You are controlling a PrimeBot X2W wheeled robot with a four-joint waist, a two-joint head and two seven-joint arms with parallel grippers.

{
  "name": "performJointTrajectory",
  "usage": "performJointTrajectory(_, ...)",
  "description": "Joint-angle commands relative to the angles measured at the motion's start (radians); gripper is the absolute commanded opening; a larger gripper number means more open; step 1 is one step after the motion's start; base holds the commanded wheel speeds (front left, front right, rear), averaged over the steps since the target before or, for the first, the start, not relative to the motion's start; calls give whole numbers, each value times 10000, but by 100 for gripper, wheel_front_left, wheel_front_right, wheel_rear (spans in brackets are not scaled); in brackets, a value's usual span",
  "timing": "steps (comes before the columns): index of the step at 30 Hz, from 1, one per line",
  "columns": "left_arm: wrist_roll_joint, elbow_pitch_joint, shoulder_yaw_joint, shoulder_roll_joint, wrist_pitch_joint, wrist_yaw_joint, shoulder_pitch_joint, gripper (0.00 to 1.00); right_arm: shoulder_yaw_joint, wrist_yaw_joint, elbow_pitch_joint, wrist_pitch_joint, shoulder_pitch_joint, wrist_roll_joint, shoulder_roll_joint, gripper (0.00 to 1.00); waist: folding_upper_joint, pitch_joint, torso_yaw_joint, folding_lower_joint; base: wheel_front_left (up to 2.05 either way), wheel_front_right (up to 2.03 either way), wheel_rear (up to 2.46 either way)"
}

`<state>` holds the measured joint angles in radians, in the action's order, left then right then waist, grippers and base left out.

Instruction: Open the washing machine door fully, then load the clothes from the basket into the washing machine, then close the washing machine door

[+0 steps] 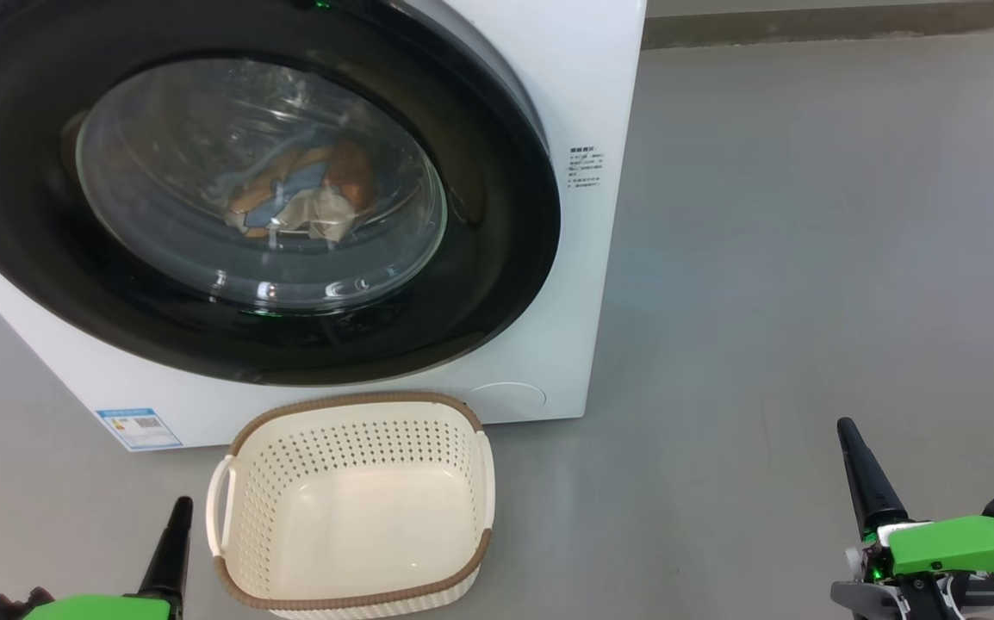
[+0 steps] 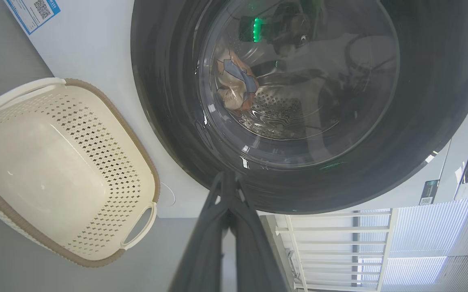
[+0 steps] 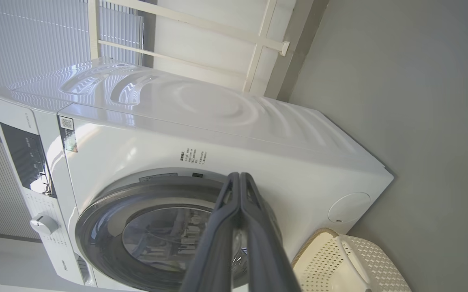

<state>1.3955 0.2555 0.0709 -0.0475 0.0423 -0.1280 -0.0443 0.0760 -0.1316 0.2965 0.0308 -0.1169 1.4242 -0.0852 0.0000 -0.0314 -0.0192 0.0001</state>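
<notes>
The washing machine point(image 1: 549, 103) stands ahead with its door point(image 1: 480, 284) shut flat against the front. Through the glass bowl I see the clothes point(image 1: 307, 194), light blue with orange-brown prints, lying in the drum; the left wrist view shows the clothes point(image 2: 234, 85) too. The cream basket point(image 1: 351, 504) sits on the floor before the machine with nothing in it. My left gripper point(image 1: 180, 508) is shut, low at the basket's left side. My right gripper point(image 1: 846, 426) is shut, well to the right over bare floor. Both hold nothing.
Grey floor point(image 1: 807, 258) spreads to the right of the machine. A blue label point(image 1: 137, 427) marks the machine's lower left corner. White railings and a window point(image 2: 339, 251) show beyond the machine in the left wrist view.
</notes>
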Motion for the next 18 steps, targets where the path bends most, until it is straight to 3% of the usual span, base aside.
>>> performJointTrajectory(1, 232, -182, 280, -126, 67, -24, -486, 0, -154, 0, -330, 79, -58, 248, 12, 0, 0, 20, 15, -1, 0, 0, 0)
performJointTrajectory(18, 1948, -112, 344, -93, 576, -26, -613, 0, 142, 8, -503, 595, 87, 1784, 184, 0, 0, 250, 170, -1, 0, 0, 0)
